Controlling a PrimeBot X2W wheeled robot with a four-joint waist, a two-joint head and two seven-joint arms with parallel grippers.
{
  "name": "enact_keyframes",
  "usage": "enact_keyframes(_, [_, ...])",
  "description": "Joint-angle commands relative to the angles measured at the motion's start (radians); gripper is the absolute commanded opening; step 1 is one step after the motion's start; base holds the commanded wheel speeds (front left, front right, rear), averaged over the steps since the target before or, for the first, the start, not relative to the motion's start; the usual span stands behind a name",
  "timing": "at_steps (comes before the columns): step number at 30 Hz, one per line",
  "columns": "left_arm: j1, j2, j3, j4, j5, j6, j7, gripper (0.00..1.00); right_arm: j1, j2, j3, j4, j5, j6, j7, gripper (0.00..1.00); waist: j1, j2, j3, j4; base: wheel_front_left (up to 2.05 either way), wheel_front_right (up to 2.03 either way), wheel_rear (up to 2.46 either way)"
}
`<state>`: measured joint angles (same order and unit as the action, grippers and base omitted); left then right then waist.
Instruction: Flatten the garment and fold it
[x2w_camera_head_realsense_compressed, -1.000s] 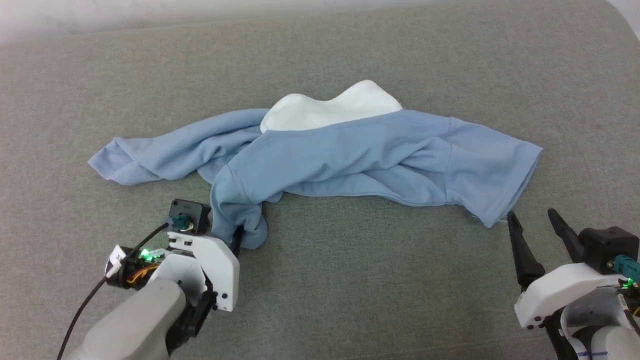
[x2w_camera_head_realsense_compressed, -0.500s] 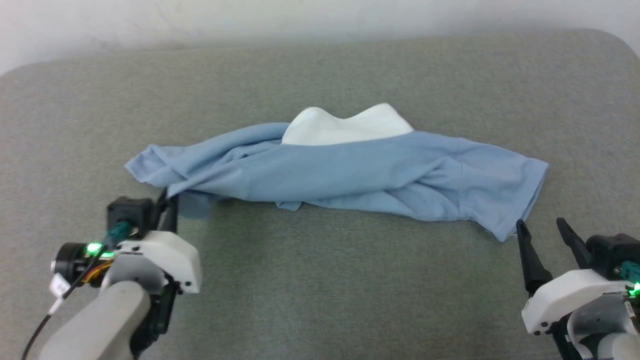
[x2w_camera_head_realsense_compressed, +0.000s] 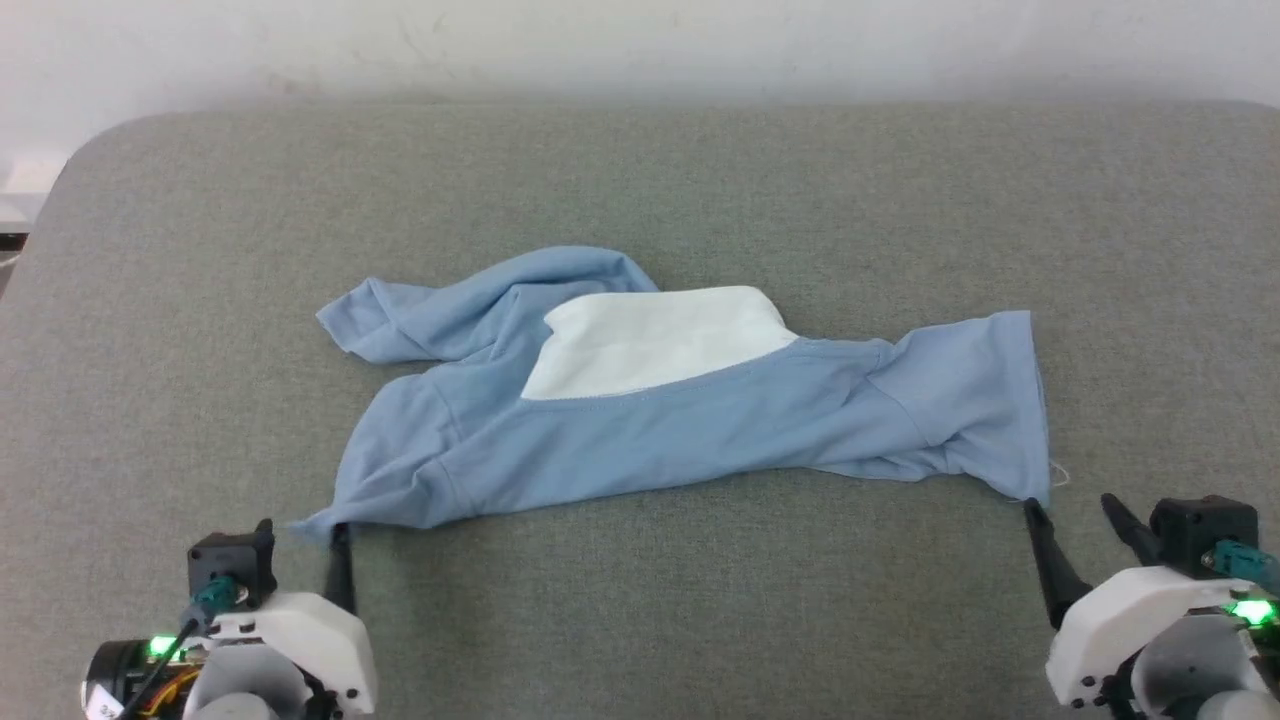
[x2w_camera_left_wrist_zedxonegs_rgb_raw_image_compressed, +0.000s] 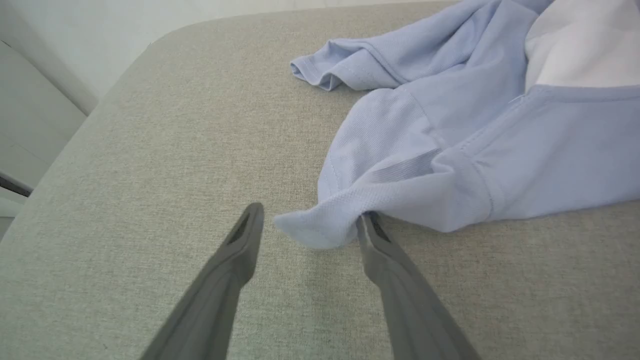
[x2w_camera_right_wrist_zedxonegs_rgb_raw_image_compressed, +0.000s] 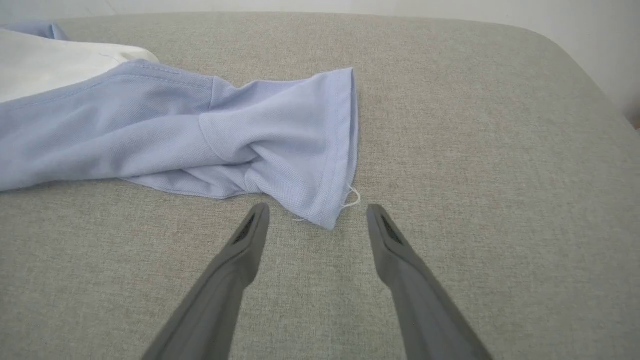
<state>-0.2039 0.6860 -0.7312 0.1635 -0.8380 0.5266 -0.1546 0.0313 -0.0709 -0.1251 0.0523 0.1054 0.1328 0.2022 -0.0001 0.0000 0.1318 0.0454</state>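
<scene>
Garment lies rumpled (white panel up) on grey cushion; left gripper, right gripper released at corners.

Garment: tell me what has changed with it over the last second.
The left gripper took hold of a bunched fold of the garment, dragged it out to the robot's left, then parted its fingers; that corner now lies loose between them. The garment lies flatter, with more of its white panel showing. The right gripper stayed open by the right-hand hem corner.

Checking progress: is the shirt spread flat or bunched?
Bunched: the garment lies crumpled, with twisted folds at both ends, not spread flat.
</scene>
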Motion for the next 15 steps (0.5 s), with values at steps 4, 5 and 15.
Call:
enact_keyframes(4, [-0.028, -0.056, 0.016, 0.021, 0.015, -0.018, -0.066, 1.0, -0.04, -0.071, 0.002, -0.006, 0.011, -0.002, 0.035, 1.0, 0.0001, 0.0, 0.01, 0.028, 0.0, 0.0, 0.0])
enact_keyframes(5, [-0.038, -0.067, 0.023, 0.018, 0.026, -0.02, -0.079, 1.0, -0.055, -0.093, 0.004, -0.009, 0.02, -0.002, 0.054, 1.0, 0.0001, 0.0, 0.016, 0.036, 0.0, 0.0, 0.0])
enact_keyframes(15, [-0.064, -0.193, 0.142, -0.104, 0.254, -0.042, -0.107, 1.0, -0.291, -0.389, 0.159, 0.068, 0.206, -0.002, 0.404, 1.0, 0.0001, 0.0, 0.09, 0.148, 0.0, 0.0, 0.0])
